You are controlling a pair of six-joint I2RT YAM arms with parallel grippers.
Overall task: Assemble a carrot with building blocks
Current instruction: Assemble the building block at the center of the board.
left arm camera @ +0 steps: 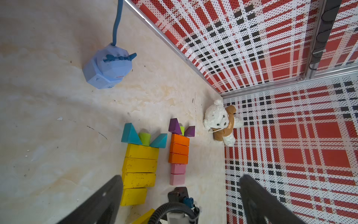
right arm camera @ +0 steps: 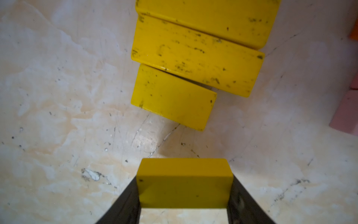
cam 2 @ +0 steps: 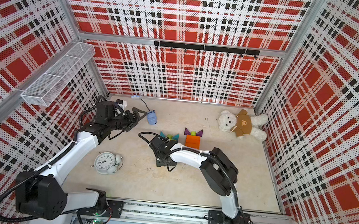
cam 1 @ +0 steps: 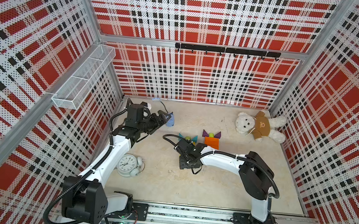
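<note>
The right gripper [right arm camera: 184,181] is clamping a yellow block [right arm camera: 184,188] low at frame centre, its long axis lying crosswise between the fingers (yellow bars [right arm camera: 195,56] lying apart above), while the left gripper [left arm camera: 180,180] is gaping open.

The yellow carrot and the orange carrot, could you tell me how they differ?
The yellow carrot has wider bars than the orange carrot. Its leaves are teal triangles; the orange carrot's are purple triangles. The orange carrot ends in pink blocks; the yellow carrot stays yellow. Both have a lime-green stub.
</note>
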